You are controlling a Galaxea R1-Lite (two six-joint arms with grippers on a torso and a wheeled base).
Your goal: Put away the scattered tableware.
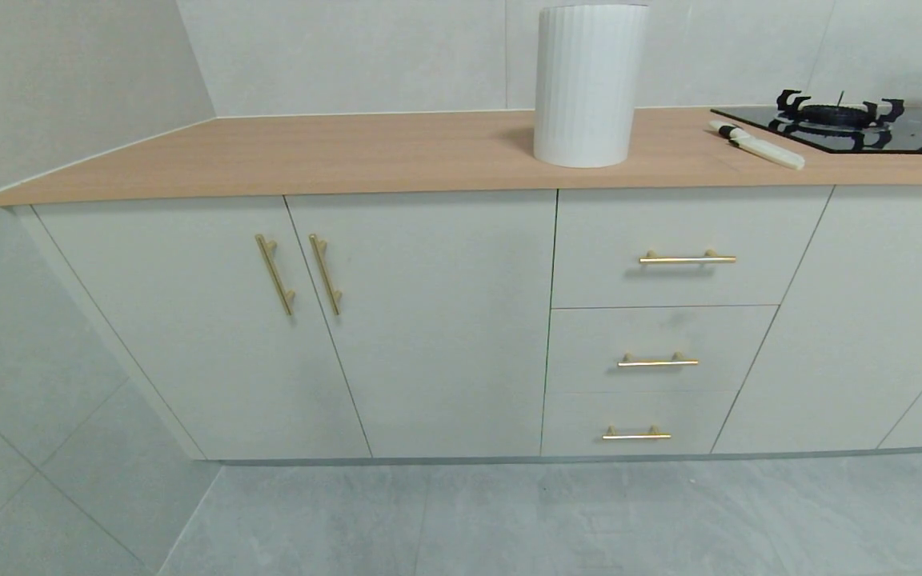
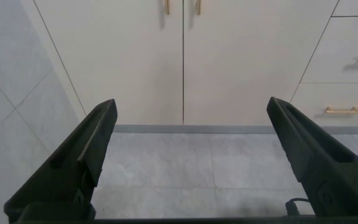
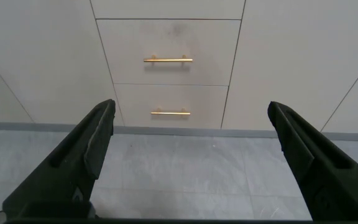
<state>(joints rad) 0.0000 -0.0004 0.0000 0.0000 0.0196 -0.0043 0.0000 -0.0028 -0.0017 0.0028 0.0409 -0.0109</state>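
the wooden counter [image 1: 349,152] runs wall to wall over pale cupboard doors [image 1: 429,320] and a stack of three drawers [image 1: 669,344], all closed, with bare grey floor [image 1: 589,520] in front. a tall white ribbed canister [image 1: 587,88] stands upright near the counter's front edge, above the seam between doors and drawers; it looks like the likely home for loose tableware. a black gas hob [image 1: 853,128] is set into the counter's right end. the one scattered piece in sight, a cream-coloured knife-like utensil [image 1: 755,145], lies flat and askew just beside the hob's front left corner, apart from the canister with open counter between them. the left gripper [image 2: 191,106] hangs low facing the cupboard doors, fingers spread wide around nothing; the right gripper [image 3: 191,107] faces the lower drawers, likewise spread and empty. both sit well below the counter's edge, so either arm would have to rise over that front lip before reaching in; the right one seems better placed for the utensil, and the wide bare left stretch gives room to manoeuvre.
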